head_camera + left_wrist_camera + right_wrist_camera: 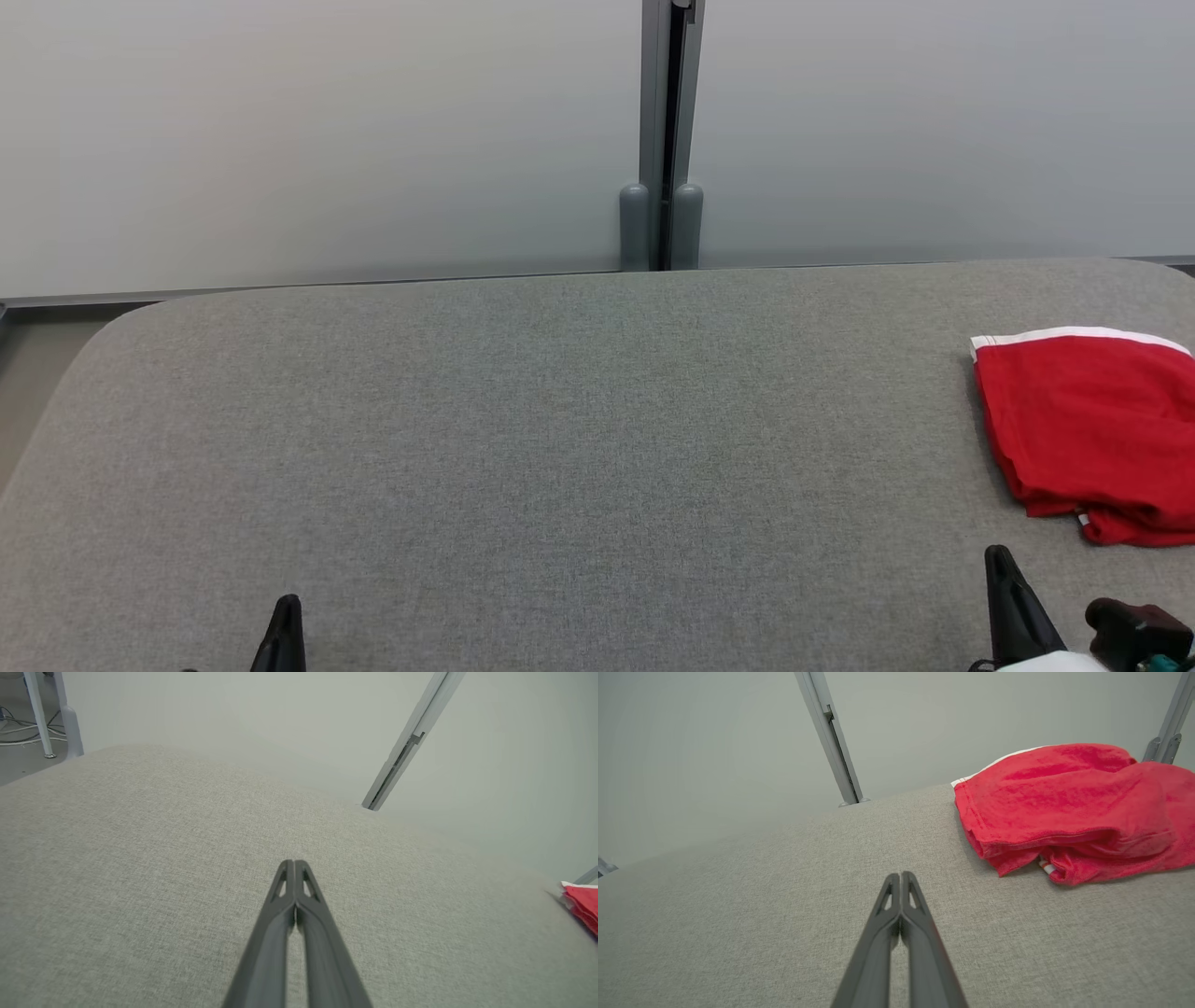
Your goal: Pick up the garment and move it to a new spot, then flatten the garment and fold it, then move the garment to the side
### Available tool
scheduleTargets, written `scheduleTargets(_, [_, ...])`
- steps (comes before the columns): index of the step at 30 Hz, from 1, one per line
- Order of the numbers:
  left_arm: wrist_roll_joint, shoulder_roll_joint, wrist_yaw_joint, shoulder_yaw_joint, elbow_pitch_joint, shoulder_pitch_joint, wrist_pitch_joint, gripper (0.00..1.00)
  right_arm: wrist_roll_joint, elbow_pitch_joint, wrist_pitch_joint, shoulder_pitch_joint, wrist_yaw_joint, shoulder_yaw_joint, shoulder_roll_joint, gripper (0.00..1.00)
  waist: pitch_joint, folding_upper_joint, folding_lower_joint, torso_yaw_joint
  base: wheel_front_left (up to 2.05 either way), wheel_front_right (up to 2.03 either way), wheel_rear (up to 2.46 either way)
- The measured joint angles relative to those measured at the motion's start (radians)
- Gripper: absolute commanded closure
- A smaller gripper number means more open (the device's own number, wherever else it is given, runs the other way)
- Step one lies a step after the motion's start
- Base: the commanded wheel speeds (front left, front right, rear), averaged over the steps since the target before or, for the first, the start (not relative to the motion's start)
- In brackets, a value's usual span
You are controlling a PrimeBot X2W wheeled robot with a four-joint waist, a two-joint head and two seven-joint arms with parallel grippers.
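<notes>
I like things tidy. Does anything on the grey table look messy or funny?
Only the red garment: it lies crumpled, not flat, near the right edge of the table. Nothing looks spilled or broken.

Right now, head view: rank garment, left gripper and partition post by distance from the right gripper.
1. The garment, right side, just ahead of the right gripper.
2-3. The left gripper, lower left; partition post, back centre: too close to call.

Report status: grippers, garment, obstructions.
Left gripper: jaws shut, empty. Right gripper: jaws shut, empty, short of the garment. Garment bunched at the table's right side, untouched. Nothing between right gripper and garment.
</notes>
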Motion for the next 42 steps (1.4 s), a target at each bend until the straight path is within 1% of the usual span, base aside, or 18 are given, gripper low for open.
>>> scheduleTargets(9, [-0.151,0.001,0.0,0.007,-0.002,-0.033,0.039,1.0,0.164,-0.007,0.038,-0.018,0.0,-0.012,0.0,1.0,0.002,0.0,0.0,-0.001,0.0,0.0,0.0])
scheduleTargets(23, [-0.353,0.003,-0.001,0.017,-0.004,-0.08,0.092,1.0,0.389,-0.018,0.092,-0.048,0.0,-0.028,-0.002,1.0,0.006,0.0,0.0,-0.002,0.0,0.0,0.0])
scheduleTargets(42, [-0.577,0.008,-0.006,0.028,-0.007,-0.127,0.154,1.0,0.632,-0.032,0.152,-0.076,0.0,-0.048,-0.004,1.0,0.011,0.0,0.0,-0.003,0.0,0.0,0.0])
